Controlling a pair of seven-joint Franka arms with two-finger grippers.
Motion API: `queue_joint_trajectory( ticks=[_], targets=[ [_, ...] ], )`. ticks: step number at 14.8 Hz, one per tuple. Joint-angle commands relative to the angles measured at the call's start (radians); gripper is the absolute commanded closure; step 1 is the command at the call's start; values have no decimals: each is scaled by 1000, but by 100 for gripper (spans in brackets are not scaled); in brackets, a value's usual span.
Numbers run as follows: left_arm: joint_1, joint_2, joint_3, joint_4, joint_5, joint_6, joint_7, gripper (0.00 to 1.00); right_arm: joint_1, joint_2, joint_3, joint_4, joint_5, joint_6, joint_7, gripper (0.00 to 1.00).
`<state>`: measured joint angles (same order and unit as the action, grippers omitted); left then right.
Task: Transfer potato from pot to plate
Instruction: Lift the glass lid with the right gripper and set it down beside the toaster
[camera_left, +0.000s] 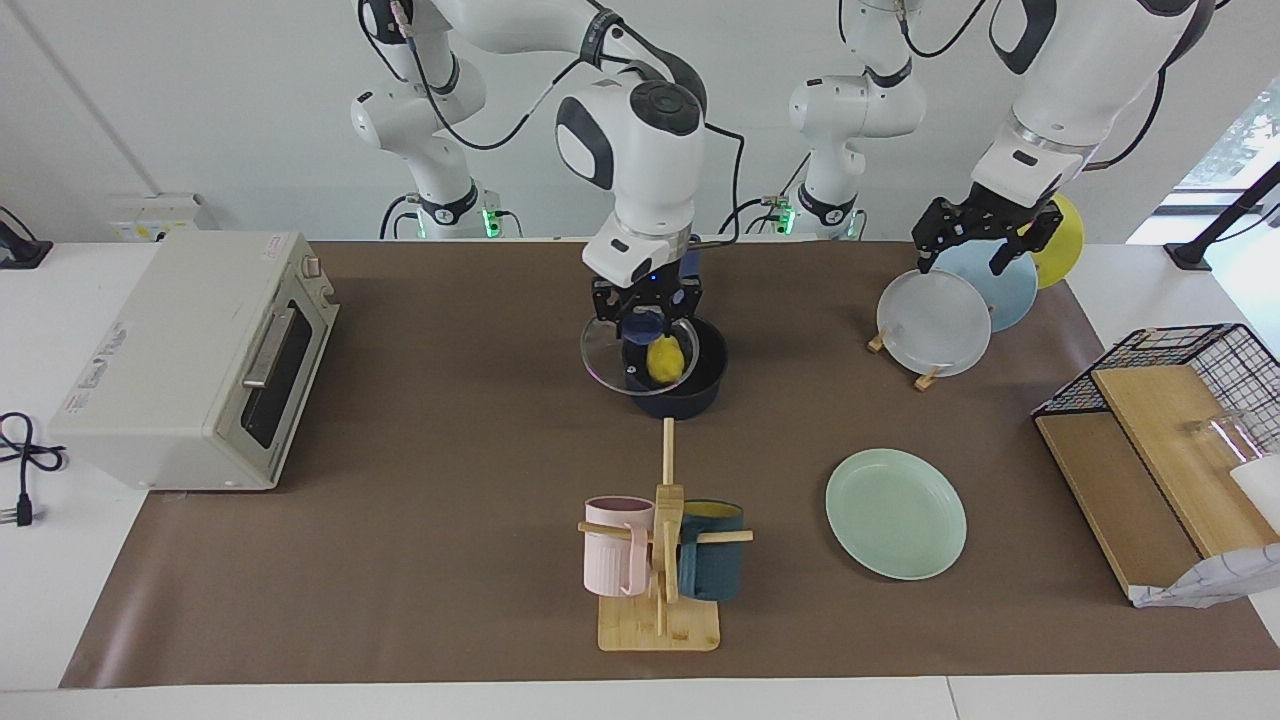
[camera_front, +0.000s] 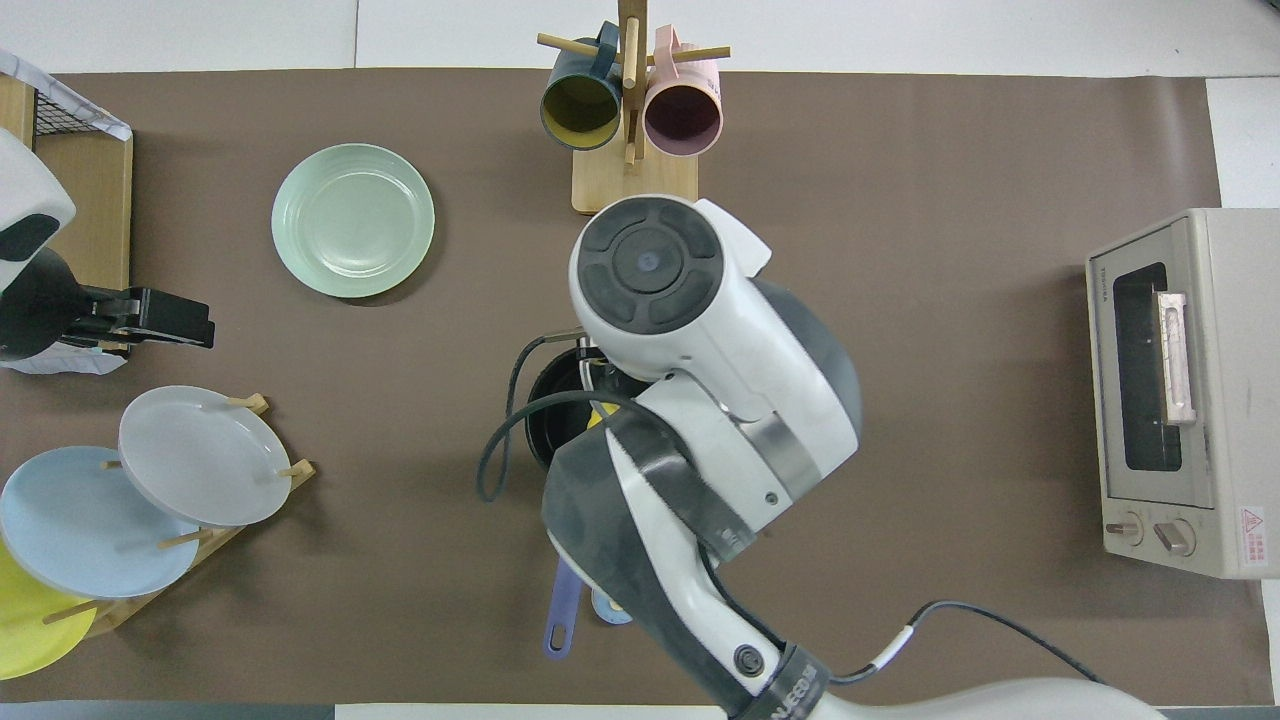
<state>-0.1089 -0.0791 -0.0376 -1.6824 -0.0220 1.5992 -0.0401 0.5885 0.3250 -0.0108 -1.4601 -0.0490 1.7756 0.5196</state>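
Observation:
The dark navy pot (camera_left: 690, 396) stands mid-table with the yellow potato (camera_left: 664, 361) inside it. My right gripper (camera_left: 645, 318) is over the pot, shut on the blue knob of a clear glass lid (camera_left: 606, 362), which it holds tilted well above the pot's rim. In the overhead view the right arm covers most of the pot (camera_front: 548, 425); its long blue handle (camera_front: 562, 612) points toward the robots. The mint-green plate (camera_left: 895, 513) lies empty, farther from the robots and toward the left arm's end, also in the overhead view (camera_front: 353, 220). My left gripper (camera_left: 975, 245) waits open over the plate rack.
A plate rack holds a grey plate (camera_left: 933, 322), a light blue plate (camera_left: 1000, 285) and a yellow plate (camera_left: 1062, 238). A wooden mug tree (camera_left: 662, 560) with pink and teal mugs stands farthest from the robots. A toaster oven (camera_left: 190, 360) is at the right arm's end, a wire basket (camera_left: 1175, 380) at the left arm's.

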Motion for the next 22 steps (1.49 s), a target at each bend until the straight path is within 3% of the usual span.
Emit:
queue_joint_trajectory(
  ticks=[1,5,8,10,11,16,22],
  targets=[
    [-37,-21,-7,-25,7,19,-53,0,-120,-23,9,-5,0,-22,-178,100],
    [-165,-21,-8,-86,5,80,-298,0,-277,-56,11,-89,8,-16,-397,100],
    [-319,-7,-8,-163,5,213,-588,0,-353,-110,9,-228,8,51,-507,100],
    [-391,1,-7,-213,1,303,-677,0,-432,-144,9,-337,8,132,-570,100],
    [-408,39,-8,-212,-12,338,-734,0,-456,-165,9,-392,8,148,-596,100],
    [-500,224,-7,-206,-16,539,-900,0,-486,-236,9,-627,11,370,-619,100],
    [-532,291,-7,-214,-16,568,-923,0,-509,-265,9,-736,11,496,-632,100]
  ],
)
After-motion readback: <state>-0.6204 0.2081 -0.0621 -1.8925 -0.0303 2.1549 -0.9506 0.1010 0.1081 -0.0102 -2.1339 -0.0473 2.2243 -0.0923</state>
